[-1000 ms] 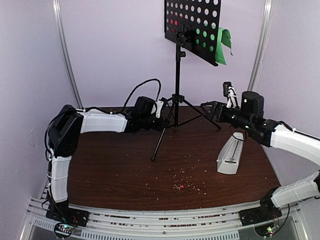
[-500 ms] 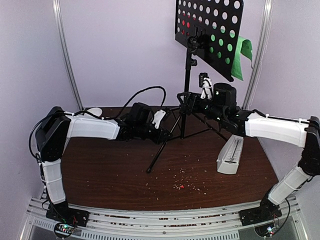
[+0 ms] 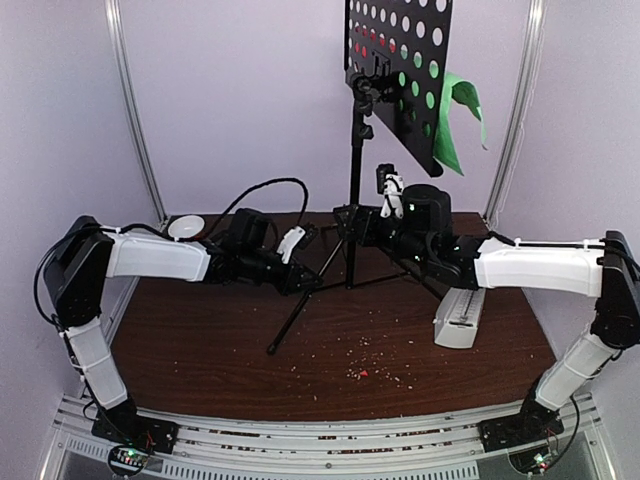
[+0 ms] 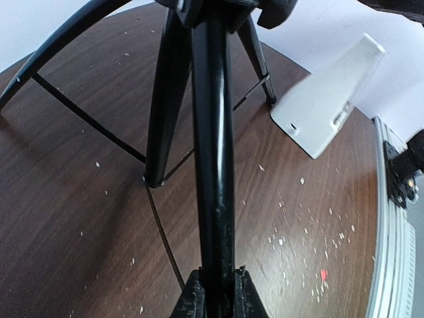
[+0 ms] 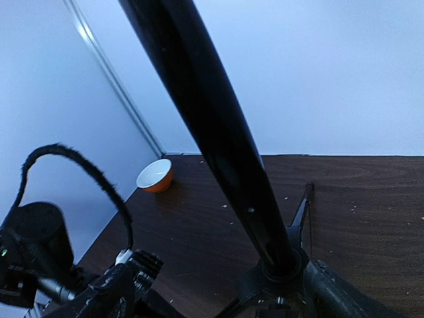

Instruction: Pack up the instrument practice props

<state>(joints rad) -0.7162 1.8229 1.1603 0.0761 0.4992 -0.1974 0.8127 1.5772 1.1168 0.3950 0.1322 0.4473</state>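
Your left gripper (image 4: 213, 291) is pinched narrow on a leg of the music stand (image 4: 212, 132); your right gripper (image 3: 352, 215) sits at the stand's hub, and you cannot tell how wide it is. The stand is upright and unfolded, a green page (image 3: 458, 115) on its desk, and the metronome (image 3: 462, 318) rests on the tabletop (image 3: 200, 340): by this view, nothing is packed yet
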